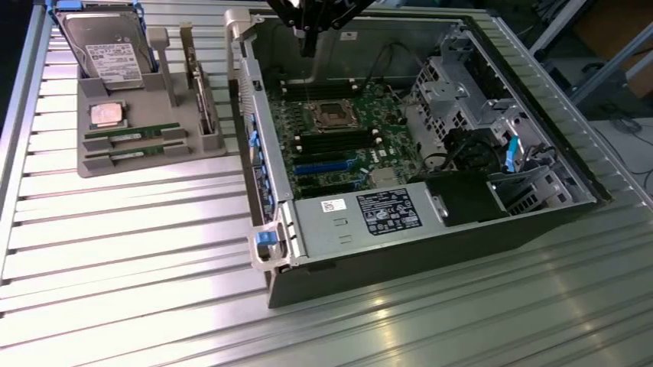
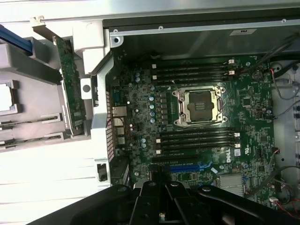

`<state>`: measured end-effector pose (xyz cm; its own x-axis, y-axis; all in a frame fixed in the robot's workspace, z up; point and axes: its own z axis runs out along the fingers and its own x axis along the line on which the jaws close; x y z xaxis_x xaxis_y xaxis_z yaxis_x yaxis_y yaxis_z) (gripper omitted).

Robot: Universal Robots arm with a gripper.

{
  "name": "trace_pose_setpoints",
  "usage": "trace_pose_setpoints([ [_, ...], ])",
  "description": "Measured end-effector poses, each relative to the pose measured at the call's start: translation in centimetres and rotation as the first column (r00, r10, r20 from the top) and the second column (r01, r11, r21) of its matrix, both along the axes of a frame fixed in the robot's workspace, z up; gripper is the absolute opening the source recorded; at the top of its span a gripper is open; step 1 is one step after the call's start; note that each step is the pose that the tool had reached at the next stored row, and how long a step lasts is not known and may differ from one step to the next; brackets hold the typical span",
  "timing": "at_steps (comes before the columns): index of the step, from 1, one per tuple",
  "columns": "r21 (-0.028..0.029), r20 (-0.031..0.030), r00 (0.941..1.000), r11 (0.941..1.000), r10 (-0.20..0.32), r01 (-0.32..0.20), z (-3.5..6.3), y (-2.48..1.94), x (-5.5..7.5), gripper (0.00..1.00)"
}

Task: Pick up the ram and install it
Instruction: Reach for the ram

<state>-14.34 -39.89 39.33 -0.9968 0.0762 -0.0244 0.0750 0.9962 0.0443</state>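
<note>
Two green ram sticks lie side by side in a grey holder tray (image 1: 97, 167) at the exterior view's left, one ram (image 1: 136, 134) just behind the other ram (image 1: 136, 155). My gripper (image 1: 306, 47) hangs shut over the back of the open computer case, above the motherboard (image 1: 337, 138) and well to the right of the tray. Nothing sits between its fingers. In the wrist view the black gripper (image 2: 161, 213) is above the board, with the empty memory slots (image 2: 194, 70) and a second bank of memory slots (image 2: 197, 140) on either side of the processor socket (image 2: 201, 105).
The tray also holds a hard drive (image 1: 107, 53), a square silver processor chip (image 1: 107, 113) and an upright expansion card (image 1: 204, 99). The case wall (image 1: 245, 115) stands between tray and motherboard. A power supply (image 1: 383, 214) and drive cages (image 1: 469, 84) fill the case's other parts.
</note>
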Motion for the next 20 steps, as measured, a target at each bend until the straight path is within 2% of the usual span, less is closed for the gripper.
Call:
trace_pose_setpoints([
  [20, 0.0000, 0.0000, 1.0000, 1.0000, 0.000, 0.000, 0.00, 0.00, -0.57, 0.10],
])
